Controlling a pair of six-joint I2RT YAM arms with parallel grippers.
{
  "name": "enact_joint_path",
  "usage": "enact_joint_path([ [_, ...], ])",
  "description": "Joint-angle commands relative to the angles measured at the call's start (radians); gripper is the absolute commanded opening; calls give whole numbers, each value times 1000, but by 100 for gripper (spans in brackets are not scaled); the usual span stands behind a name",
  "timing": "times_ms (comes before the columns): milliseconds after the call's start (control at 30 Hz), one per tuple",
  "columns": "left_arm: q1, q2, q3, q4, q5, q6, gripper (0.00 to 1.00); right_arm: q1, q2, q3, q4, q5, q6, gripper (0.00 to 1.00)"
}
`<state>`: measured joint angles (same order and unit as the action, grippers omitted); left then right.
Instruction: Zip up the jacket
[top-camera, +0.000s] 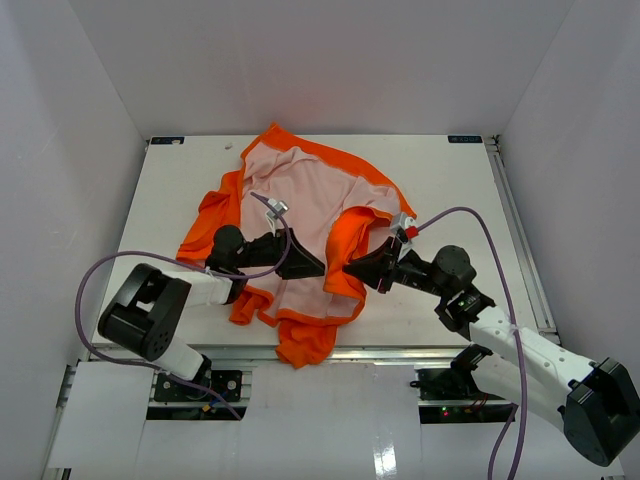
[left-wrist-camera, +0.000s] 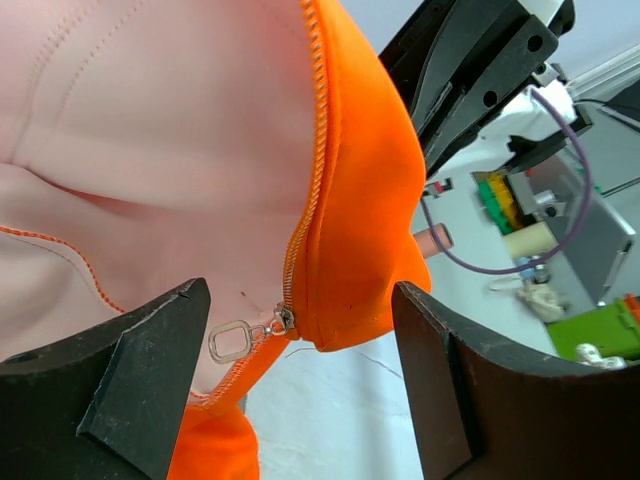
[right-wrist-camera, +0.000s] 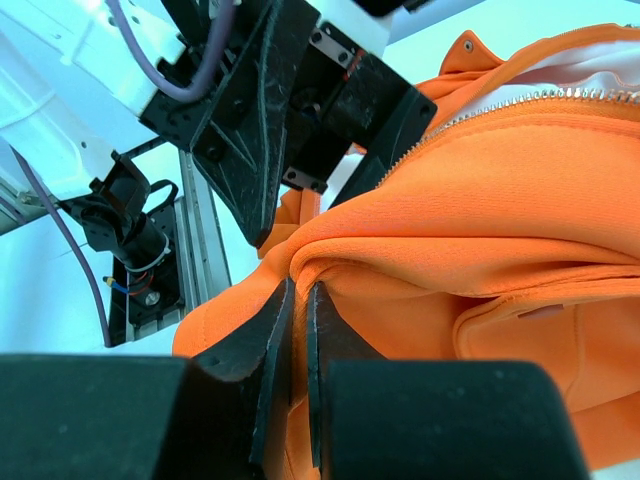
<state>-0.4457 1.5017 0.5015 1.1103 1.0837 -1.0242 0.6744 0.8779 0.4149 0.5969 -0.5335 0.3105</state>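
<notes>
Jacket (top-camera: 305, 195) of bright orange soft fabric with pale pink lining, lying opened out on my white table (top-camera: 455, 185), my right gripper (right-wrist-camera: 300, 292) pinching its orange front edge, my left gripper (left-wrist-camera: 298, 330) spread wide either side of the small metal zipper pull (left-wrist-camera: 232, 342).

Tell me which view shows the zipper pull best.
Left wrist: the zipper pull hangs sharp and close at the zipper's bottom end, between the fingers of the open left gripper. The top view shows the jacket, but the pull is too small to find. The right wrist shows only zipper teeth, no pull.
</notes>
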Motion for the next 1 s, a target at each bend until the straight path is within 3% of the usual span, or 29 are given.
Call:
enact_joint_path([
  [0, -15, 51, -11, 321, 67, -178, 84, -1, 3, 15, 107, -36, 18, 8],
  [267, -59, 143, 28, 490, 49, -279, 83, -3, 11, 5, 123, -52, 24, 8],
  [467, -60, 218, 66, 693, 64, -430, 74, -3, 23, 5, 126, -67, 23, 8],
  [667, -59, 163, 77, 608, 67, -377, 68, -5, 54, -4, 140, -98, 24, 8],
  [800, -53, 117, 80, 523, 56, -292, 79, -4, 62, -4, 162, -132, 40, 8],
  [967, -53, 77, 83, 533, 80, -285, 84, -7, 60, 2, 190, -166, 59, 8],
])
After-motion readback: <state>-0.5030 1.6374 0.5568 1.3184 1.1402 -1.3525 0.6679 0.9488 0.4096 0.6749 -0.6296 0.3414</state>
